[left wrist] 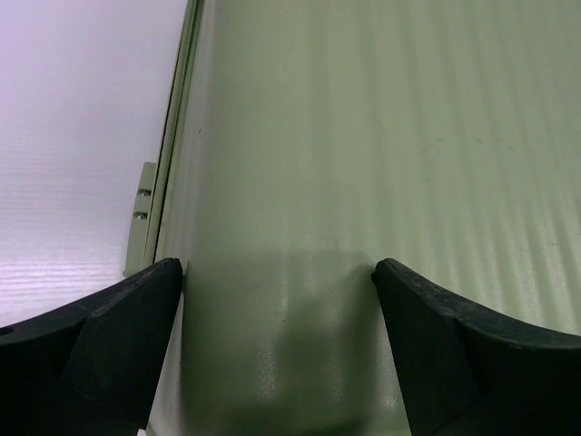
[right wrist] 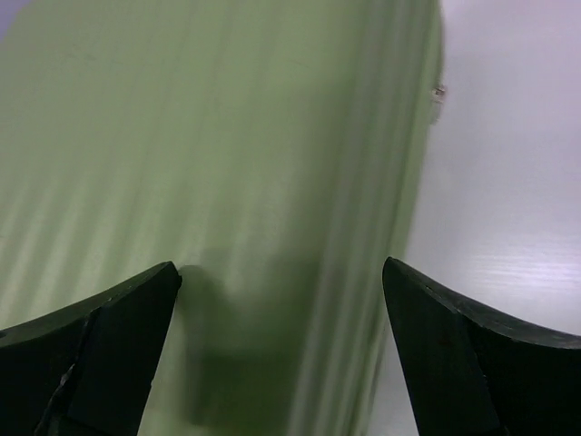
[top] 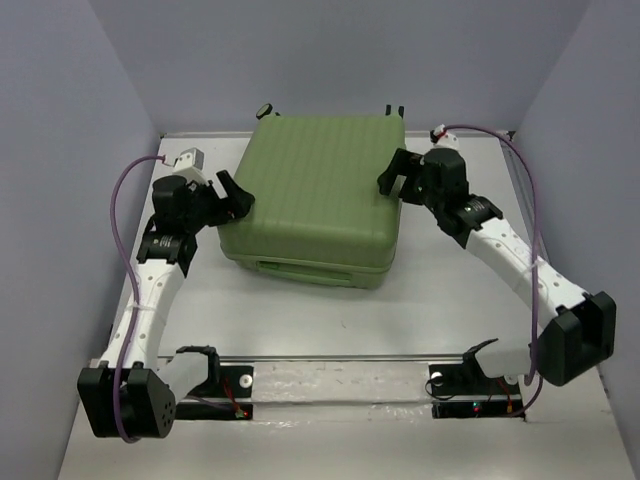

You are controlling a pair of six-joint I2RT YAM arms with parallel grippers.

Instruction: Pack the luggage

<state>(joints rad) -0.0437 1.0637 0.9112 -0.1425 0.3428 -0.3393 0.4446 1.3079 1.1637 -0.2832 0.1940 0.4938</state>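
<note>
From above, the luggage point(top: 315, 195) is seen closed and flat on the counter point(top: 300, 320). The left pincer point(top: 236, 194) and the right pincer point(top: 392, 172) are spread open at its opposite side edges, holding nothing; if pushed unevenly, it could be swivelled or skidded toward the back wall point(top: 330, 60). In the left wrist view, the luggage point(left wrist: 381, 136) is framed by parted fingers point(left wrist: 100, 345), and a slip off its smooth ribbed surface is judged possible; in the right wrist view, its edge is likewise straddled.

Luggage point(top: 315, 195) on table point(top: 330, 320), toward back; left hand point(top: 238, 195) at its left side, right hand point(top: 393, 172) opposite.
</note>
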